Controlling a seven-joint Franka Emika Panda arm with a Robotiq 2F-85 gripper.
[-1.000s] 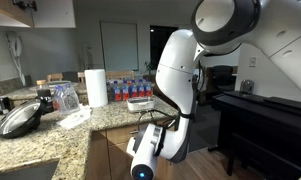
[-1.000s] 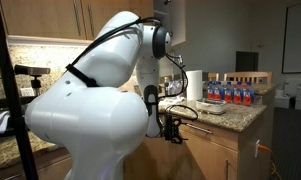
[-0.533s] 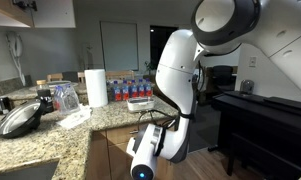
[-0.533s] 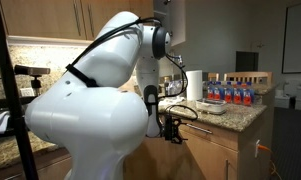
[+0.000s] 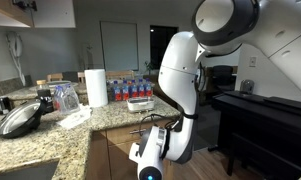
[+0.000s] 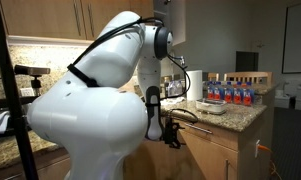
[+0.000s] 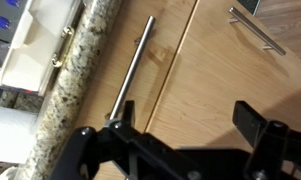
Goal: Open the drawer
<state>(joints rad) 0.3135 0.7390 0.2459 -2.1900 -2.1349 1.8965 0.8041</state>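
So, end effector (image 7: 185, 125) wide open, nr drawer (image 7: 155, 60) handle (image 7: 133, 65)

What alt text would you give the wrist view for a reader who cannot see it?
An open gripper hangs in front of a light wooden drawer, one finger near the end of its silver bar handle. A speckled stone counter edge runs alongside.

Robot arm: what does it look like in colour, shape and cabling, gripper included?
The arm has glossy white, rounded links with dark seams at joints. A black cable loops along it. One joint cap glows blue. The gripper is matte black with blocky fingers.
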